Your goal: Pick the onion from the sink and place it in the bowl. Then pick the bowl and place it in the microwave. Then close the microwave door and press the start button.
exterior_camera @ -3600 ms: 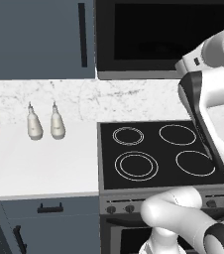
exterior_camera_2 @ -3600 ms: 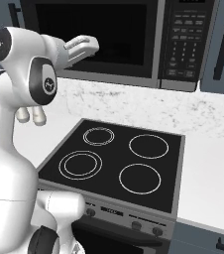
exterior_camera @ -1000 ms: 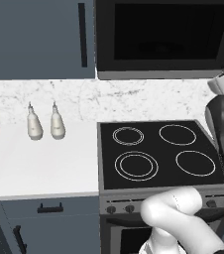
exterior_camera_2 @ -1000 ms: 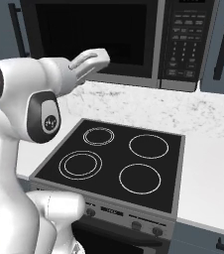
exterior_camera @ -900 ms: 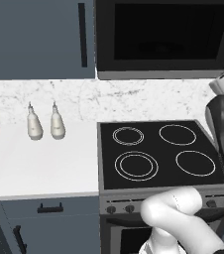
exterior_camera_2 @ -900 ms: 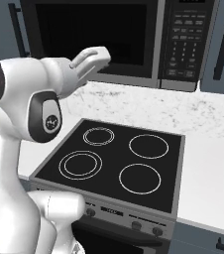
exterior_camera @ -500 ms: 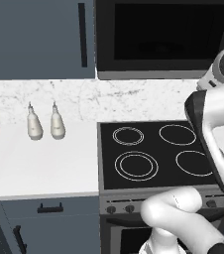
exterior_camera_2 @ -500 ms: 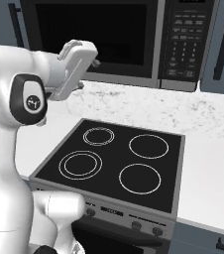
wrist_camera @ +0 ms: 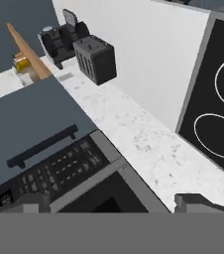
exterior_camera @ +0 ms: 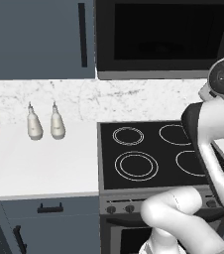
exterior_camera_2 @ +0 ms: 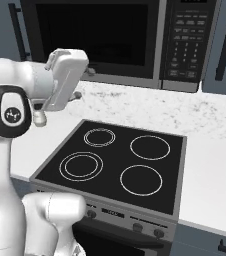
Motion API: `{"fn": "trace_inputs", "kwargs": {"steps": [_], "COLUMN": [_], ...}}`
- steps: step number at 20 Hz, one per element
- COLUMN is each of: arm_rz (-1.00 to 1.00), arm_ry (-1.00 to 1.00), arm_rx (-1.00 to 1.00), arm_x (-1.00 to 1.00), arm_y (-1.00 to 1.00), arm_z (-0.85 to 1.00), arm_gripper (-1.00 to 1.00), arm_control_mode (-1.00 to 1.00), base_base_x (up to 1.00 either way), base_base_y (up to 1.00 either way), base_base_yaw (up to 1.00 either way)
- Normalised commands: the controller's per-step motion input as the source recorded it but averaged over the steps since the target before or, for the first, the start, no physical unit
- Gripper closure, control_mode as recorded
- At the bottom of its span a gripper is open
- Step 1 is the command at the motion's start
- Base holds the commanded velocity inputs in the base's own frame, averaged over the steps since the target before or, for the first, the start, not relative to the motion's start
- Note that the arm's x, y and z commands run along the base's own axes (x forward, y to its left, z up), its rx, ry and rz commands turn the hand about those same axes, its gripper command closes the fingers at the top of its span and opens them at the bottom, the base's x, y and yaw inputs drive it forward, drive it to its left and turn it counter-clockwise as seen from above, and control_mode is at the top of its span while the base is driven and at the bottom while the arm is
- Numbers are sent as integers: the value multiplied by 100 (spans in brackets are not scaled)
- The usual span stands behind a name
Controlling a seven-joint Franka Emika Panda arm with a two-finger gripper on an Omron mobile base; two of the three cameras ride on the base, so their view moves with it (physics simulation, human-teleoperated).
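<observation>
A: While the arm hangs up near the wall units, where do we have the end effector (wrist_camera: 113, 202)?

B: We see it right in front of the microwave (exterior_camera_2: 120, 42), fingers spread wide, pinching nothing.

A: Door?

B: We read the microwave door (exterior_camera_2: 92, 40) as flush with the front, straight ahead of the end effector. In the hand view the keypad (wrist_camera: 54, 168) sits just beyond one fingertip (wrist_camera: 32, 201).

A: What else is near it?

B: We have the stovetop (exterior_camera: 153, 154) below the end effector and off to one side, showing four rings. The marbled desk (wrist_camera: 134, 134) runs on past it. Farther out along the desk we see a dark toaster (wrist_camera: 95, 60) and a black coffee machine (wrist_camera: 59, 39). Two white bottles (exterior_camera: 34, 128) stand side by side by the backsplash, well apart from the end effector.
</observation>
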Motion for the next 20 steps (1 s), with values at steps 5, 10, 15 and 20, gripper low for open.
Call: {"fn": "trace_inputs", "kwargs": {"steps": [5,10,15,20], "arm_rz": [-8,-9,-19,-24], "arm_ry": [-62,-52,-44,-31], "arm_rx": [99,100,100,95], "arm_x": [-85,-33,-2,24], "arm_y": [-25,-29,-9,-24], "arm_z": [-3,0,0,12], "arm_gripper": [-100,-100,-100,-100], "arm_control_mode": [-100,-100,-100,-100], "base_base_x": [0,0,0,0], "base_base_y": [0,0,0,0], "base_base_yaw": [0,0,0,0]}}
